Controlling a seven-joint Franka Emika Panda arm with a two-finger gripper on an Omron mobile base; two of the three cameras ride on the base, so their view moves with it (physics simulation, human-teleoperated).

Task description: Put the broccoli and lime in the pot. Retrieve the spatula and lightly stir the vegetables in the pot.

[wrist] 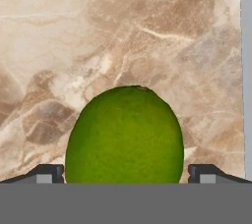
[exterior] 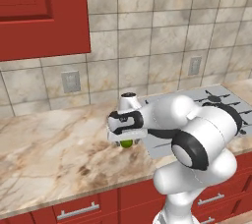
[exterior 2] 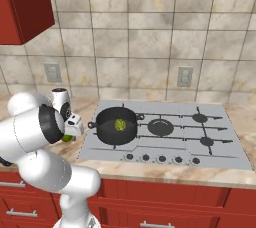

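On marble counter (exterior: 54, 154) beside our stove, our gripper (wrist: 126, 173) stands wide open astride the lime (wrist: 125, 137), grasping nothing; the broccoli (exterior 2: 120, 124) sits in the pot (exterior 2: 107, 131).

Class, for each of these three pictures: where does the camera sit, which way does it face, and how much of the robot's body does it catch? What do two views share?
Left base view: behind the arm's left, facing counter and wall; arm lower right.
Right base view: behind its right, facing stove, pot holding broccoli; arm lower left.
Hand view: looking down at the lime between open fingertips.
Both base views share the lime under the gripper.
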